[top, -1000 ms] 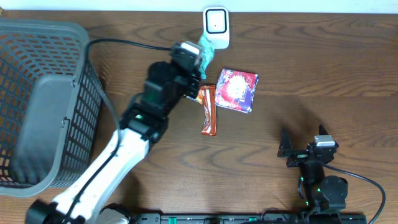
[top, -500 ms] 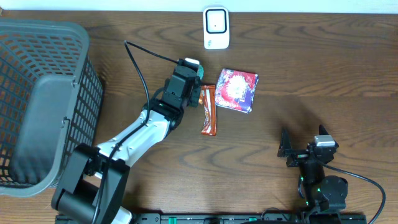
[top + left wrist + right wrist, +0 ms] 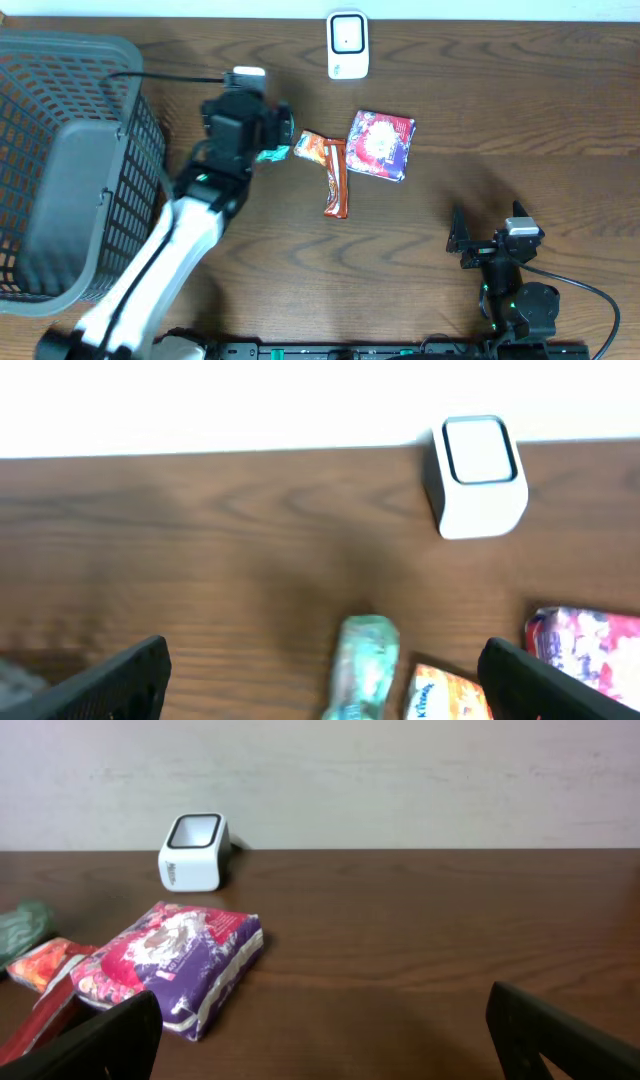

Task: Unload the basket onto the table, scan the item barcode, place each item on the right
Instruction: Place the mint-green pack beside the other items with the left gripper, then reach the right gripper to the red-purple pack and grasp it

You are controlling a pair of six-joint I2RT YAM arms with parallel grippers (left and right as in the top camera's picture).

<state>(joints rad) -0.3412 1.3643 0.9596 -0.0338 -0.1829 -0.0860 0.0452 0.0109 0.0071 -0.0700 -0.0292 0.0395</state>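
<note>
The white barcode scanner [image 3: 347,43] stands at the table's far edge; it also shows in the left wrist view [image 3: 478,475] and the right wrist view [image 3: 193,850]. A small teal packet [image 3: 272,154] lies on the wood just left of an orange snack pack [image 3: 310,148]. My left gripper [image 3: 283,128] hovers over it, open. In the left wrist view the teal packet [image 3: 362,665] sits blurred between the wide-apart fingers [image 3: 115,680], touching neither. My right gripper [image 3: 488,240] rests open at the near right, holding nothing.
A dark mesh basket [image 3: 70,160] fills the left side of the table. A brown bar [image 3: 337,185] and a purple-and-red packet [image 3: 381,143] lie right of the orange pack. The purple packet [image 3: 170,960] is ahead-left of the right gripper [image 3: 325,1040].
My left gripper held the teal packet up at the scanner, then pulled back left and opened. The packet now lies loose on the table. The right arm has not moved.
</note>
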